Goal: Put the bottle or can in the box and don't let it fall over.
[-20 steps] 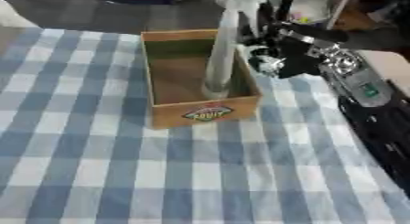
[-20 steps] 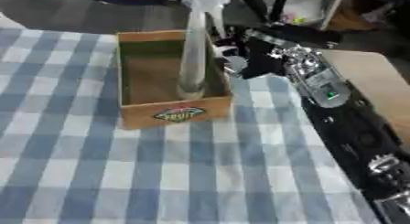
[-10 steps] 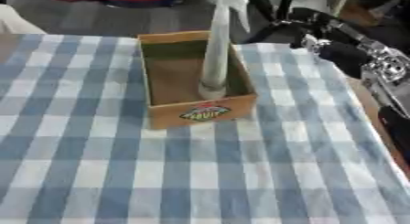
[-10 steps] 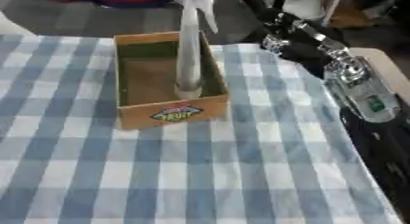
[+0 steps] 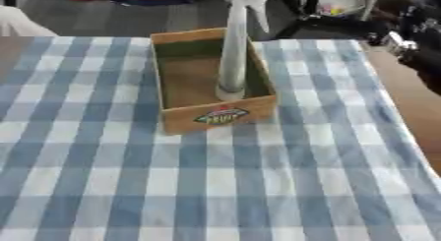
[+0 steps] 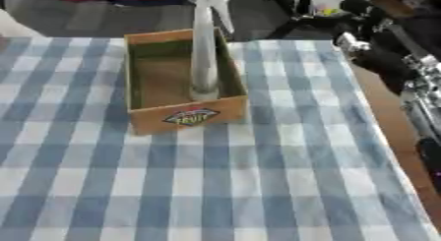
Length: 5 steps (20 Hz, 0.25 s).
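The table (image 5: 258, 186) is covered by a blue-and-white checked cloth (image 6: 258, 176), lying flat and only faintly creased; along the right edge a strip of bare brown tabletop shows beside the cloth. A wooden box (image 5: 213, 118) sits on the cloth toward the far centre, open at the top, with a coloured oval label on its near wall. Inside it stands the bottle (image 5: 233, 48) — tall, slim, pale grey, with a white spray-type head — upright, its base on the box floor against the near right corner, its top rising well above the rim. Nothing touches the bottle. The right hand (image 6: 379, 63) shows at the upper right of the right eye view, off the cloth and well apart from the box; it is black with silver parts, and whether its fingers are straight or curled cannot be told — it has hold of nothing visible. The left hand does not show. Beyond the table: a dark floor, black stand legs and a red object at the far edge.
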Tool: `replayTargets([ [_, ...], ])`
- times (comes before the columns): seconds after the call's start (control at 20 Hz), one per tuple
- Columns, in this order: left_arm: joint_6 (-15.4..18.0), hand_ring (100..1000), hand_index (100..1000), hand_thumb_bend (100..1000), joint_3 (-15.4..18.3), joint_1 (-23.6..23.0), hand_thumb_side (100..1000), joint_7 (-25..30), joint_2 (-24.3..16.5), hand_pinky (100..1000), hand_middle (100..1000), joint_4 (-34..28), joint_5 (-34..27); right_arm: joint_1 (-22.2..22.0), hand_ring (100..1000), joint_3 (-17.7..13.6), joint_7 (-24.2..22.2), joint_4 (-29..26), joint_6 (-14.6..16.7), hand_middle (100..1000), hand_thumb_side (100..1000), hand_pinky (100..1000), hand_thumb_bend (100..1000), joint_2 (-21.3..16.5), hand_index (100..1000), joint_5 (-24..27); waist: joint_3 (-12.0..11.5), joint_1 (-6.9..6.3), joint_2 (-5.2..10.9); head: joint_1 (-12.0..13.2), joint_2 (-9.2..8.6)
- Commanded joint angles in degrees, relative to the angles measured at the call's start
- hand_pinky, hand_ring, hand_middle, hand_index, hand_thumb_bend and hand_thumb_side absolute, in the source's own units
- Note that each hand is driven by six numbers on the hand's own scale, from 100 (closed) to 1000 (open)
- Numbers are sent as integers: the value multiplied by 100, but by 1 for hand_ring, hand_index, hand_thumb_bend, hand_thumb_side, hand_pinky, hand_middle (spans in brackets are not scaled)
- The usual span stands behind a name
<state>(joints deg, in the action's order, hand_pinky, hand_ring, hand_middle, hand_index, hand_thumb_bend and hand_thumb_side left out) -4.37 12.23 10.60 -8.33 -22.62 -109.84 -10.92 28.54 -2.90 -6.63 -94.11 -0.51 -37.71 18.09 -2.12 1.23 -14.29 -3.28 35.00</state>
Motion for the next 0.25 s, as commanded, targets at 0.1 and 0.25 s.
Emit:
replayTargets([
  [0.1,15,556,869,619,73,4,428,-29,-80,1000,714,-72,36,-283,1000,-292,203,-541,59,1000,452,837,100,-238,1000,62,49,-48,145,84,30],
  [0.25,17,556,869,619,75,4,428,-30,-70,1000,714,-70,43,-536,1000,-404,442,-805,23,1000,428,834,100,-196,988,44,90,-77,141,118,36],
])
